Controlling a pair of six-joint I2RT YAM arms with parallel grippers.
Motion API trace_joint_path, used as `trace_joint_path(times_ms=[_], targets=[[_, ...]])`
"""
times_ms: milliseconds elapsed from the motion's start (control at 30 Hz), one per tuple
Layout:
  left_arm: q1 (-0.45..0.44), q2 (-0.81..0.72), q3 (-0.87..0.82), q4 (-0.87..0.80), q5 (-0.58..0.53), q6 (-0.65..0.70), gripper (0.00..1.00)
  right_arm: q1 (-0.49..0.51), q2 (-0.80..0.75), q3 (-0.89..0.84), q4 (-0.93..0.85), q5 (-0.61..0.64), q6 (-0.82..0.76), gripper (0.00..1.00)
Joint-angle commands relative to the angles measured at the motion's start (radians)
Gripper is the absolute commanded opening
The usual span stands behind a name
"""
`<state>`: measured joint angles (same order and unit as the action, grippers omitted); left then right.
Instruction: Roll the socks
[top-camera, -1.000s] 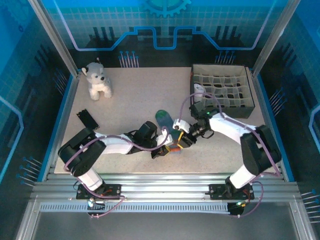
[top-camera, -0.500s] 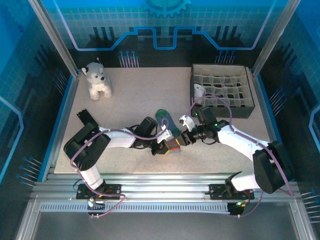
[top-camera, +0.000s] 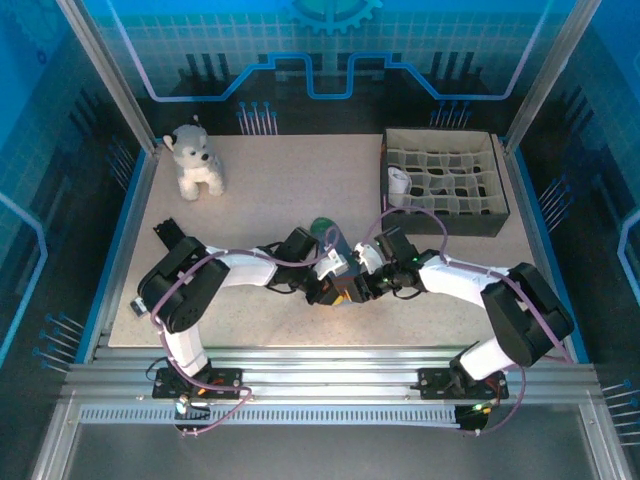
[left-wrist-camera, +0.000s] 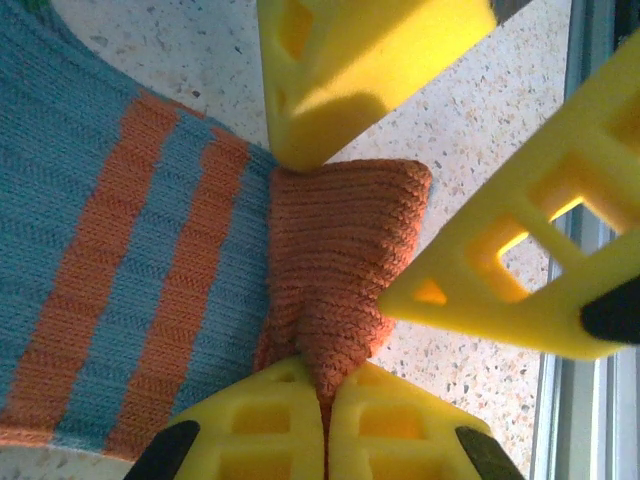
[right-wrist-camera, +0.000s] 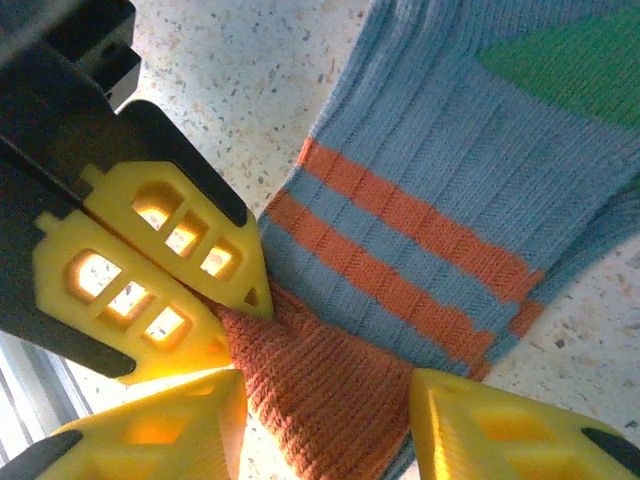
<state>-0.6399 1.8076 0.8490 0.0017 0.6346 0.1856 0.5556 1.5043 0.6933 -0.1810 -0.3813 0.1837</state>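
Left gripper (left-wrist-camera: 325, 378) pinches the orange cuff (left-wrist-camera: 340, 250) of the teal-green sock (right-wrist-camera: 450, 130).
Right gripper (right-wrist-camera: 325, 395) (jaws apart) straddles that cuff; the sock lies flat on the speckled table (top-camera: 260, 190), front centre.

**No legible writing**

No words, numbers, labels or brand marks can be read in any of the views; the one sign-like mark is a pale gear emblem (top-camera: 330, 12) at the top of the blue back panel (top-camera: 200, 40), cut off by the upper edge; a stepped outline (top-camera: 330, 95) runs below it; both are plain graphics without letters.
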Motion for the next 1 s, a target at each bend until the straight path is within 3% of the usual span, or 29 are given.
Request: trace_joint_path(times_ms=[0, 267, 600, 967], targets=[[0.014, 0.060, 0.009, -0.103, -0.035, -0.026, 0.00, 0.010, -0.001, 0.000, 0.025, 0.000, 0.012, 0.47], [0.028, 0.088, 0.029, -0.131, -0.015, -0.035, 0.00, 0.007, -0.079, -0.079, 0.098, -0.011, 0.002, 0.53], [0.036, 0.105, 0.036, -0.142, -0.012, -0.051, 0.00, 0.006, 0.065, -0.014, 0.040, 0.016, 0.008, 0.50], [0.038, 0.065, 0.006, -0.105, -0.035, -0.046, 0.01, 0.003, 0.168, 0.073, -0.130, 0.150, 0.034, 0.45]])
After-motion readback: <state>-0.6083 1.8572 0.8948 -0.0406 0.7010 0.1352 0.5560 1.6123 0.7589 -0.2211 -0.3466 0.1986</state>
